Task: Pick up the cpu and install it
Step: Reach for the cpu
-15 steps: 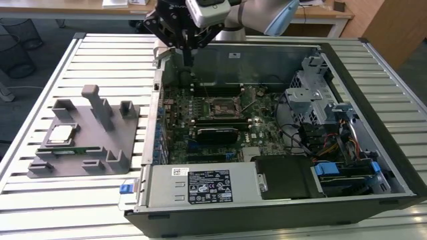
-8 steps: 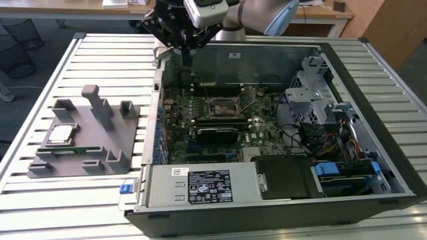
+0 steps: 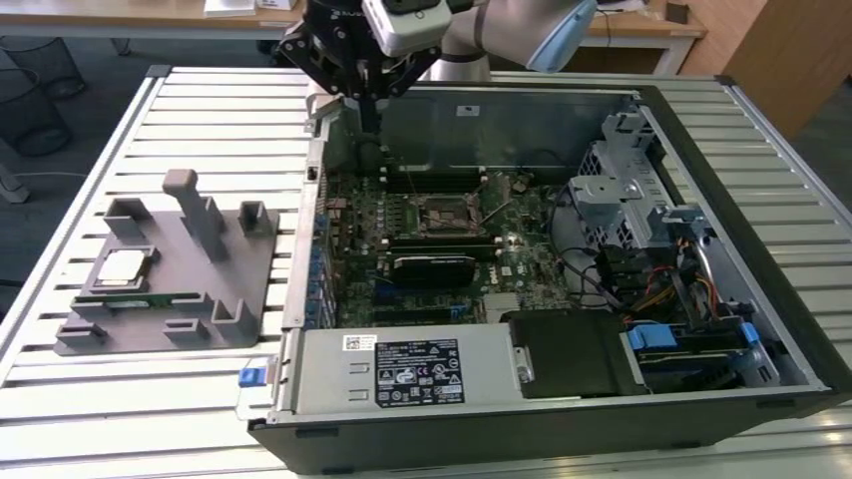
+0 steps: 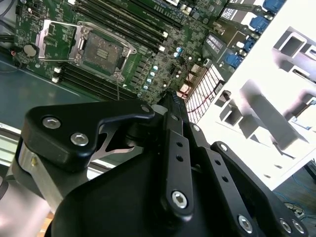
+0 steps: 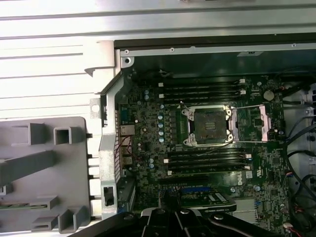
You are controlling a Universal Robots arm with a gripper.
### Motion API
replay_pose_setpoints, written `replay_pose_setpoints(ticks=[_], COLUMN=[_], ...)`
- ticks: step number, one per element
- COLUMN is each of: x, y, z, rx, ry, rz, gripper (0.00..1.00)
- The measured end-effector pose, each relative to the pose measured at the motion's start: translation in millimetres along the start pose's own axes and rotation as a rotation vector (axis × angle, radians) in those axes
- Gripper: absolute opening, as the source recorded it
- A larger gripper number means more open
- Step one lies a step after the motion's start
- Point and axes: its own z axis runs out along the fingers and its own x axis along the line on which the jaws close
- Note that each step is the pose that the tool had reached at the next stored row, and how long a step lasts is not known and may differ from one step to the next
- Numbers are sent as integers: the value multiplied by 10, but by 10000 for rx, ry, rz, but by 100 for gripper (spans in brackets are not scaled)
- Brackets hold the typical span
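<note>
- Your arm hung over the far corner of the open computer case, on the exterior view's left side of it.
- Pincer: pointed down, fingertips pressed together, nothing between them. It hovered above the case's back wall and touched nothing you could see.
- The cpu lay flat, silver top up, in a pocket of the grey holder. That holder sat on the slatted tabletop near the exterior view's left edge, beside the case and well apart from the pincer.
- A green memory stick lay in the same holder, just on the near side of the cpu.
- The case lay on its side, filling the middle of the tabletop and most of the exterior view's right, with the motherboard facing up.
- The socket sat near the middle of the motherboard, between two banks of long black slots. In the first wrist view its metal frame stood swung open to one side.
- In the second wrist view the pincer's black linkages ran together to one tip over the board's edge, the socket off beyond it.
</note>
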Motion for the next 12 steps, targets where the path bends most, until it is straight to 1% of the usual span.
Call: replay_pose_setpoints(ticks=[12], x=[41], y=[-3], z=[7], rx=[0], ry=[1], rz=[-1], gripper=[11])
